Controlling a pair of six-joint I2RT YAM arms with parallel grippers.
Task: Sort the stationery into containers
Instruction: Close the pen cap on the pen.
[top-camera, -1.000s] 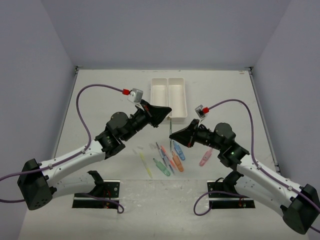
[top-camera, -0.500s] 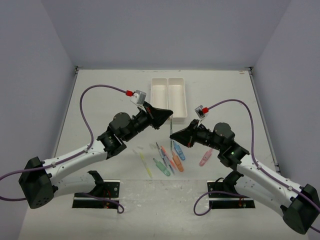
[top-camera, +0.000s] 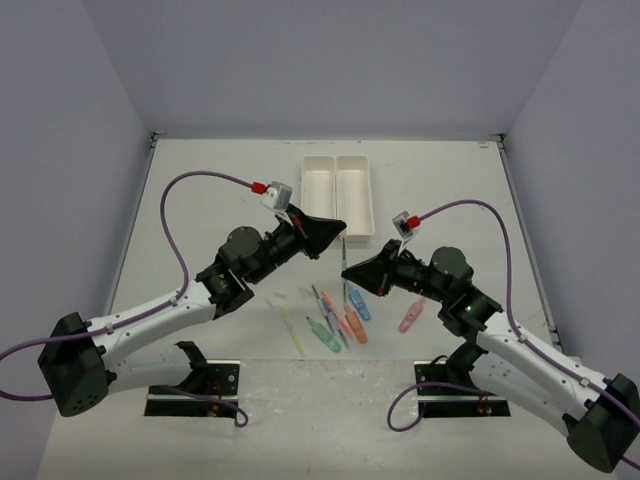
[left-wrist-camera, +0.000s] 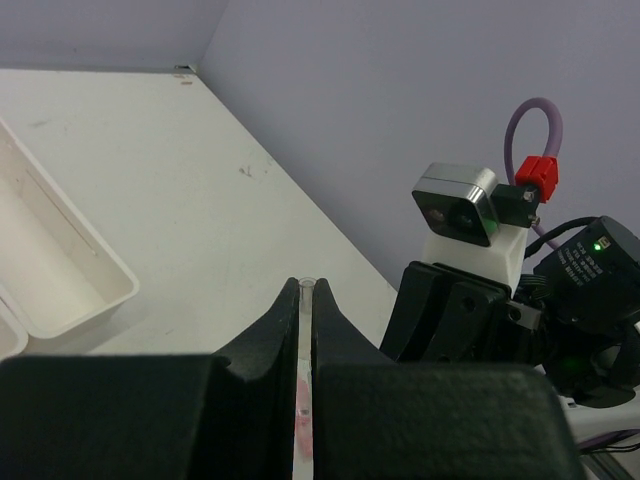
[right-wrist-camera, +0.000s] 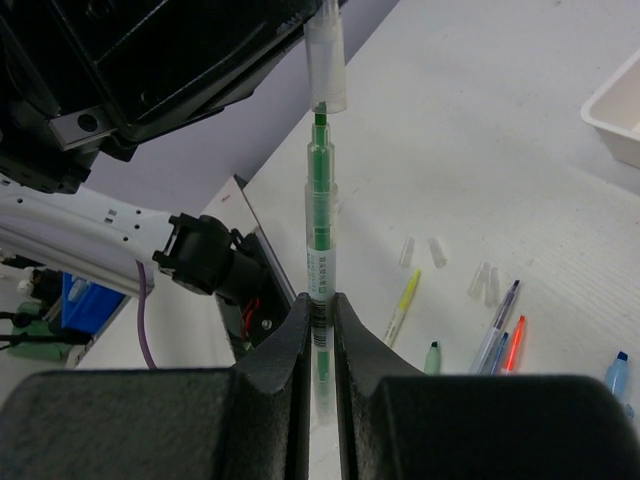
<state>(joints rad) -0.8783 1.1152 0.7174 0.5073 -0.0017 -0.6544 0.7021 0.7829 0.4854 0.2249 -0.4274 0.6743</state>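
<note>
This is a robotics lab test cell: a white table is boxed in by bare lilac-grey walls at the left, right and top of the overhead view. Two black-and-white robot arms are bolted to black base plates along the bottom edge. Purple cables loop above them to small wrist cameras.

Both arms angled inward, left pincer and right pincer nearly tip to tip, both pinched closed.
</note>
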